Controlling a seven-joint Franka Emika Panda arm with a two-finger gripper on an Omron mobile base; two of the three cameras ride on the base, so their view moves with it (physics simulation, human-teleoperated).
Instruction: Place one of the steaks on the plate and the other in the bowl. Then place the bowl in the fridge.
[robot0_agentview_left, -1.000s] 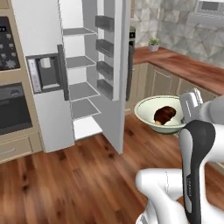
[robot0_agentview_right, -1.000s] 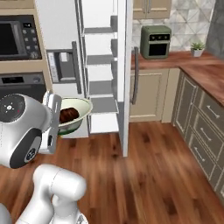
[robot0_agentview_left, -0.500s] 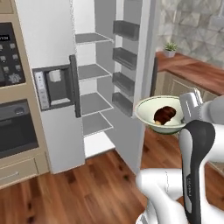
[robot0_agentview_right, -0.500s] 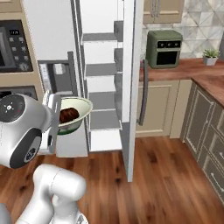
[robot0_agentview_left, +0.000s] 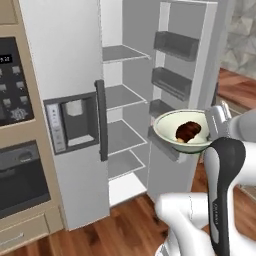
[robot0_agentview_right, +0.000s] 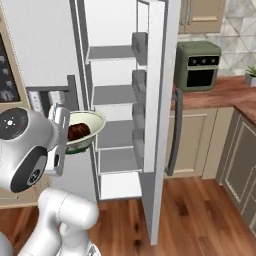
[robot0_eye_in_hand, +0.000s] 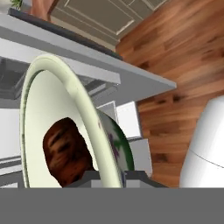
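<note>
The gripper (robot0_eye_in_hand: 109, 175) is clamped on the rim of the bowl (robot0_agentview_left: 172, 125), holding it level in the air before the open fridge (robot0_agentview_left: 65, 60), beside its door shelves (robot0_agentview_left: 172, 45). One steak (robot0_agentview_left: 188, 132) lies inside the bowl.

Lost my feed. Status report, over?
Gripper shut on bowl rim. Steak inside, bowl held level. Fridge door open ahead, shelves bare. Nothing between bowl and shelves.

Arm (robot0_agentview_left: 220, 200): glossy white rounded shells, dark grey-black joint segment with faint lettering. Round grey end cap (robot0_agentview_right: 14, 125) with small centre mark.
</note>
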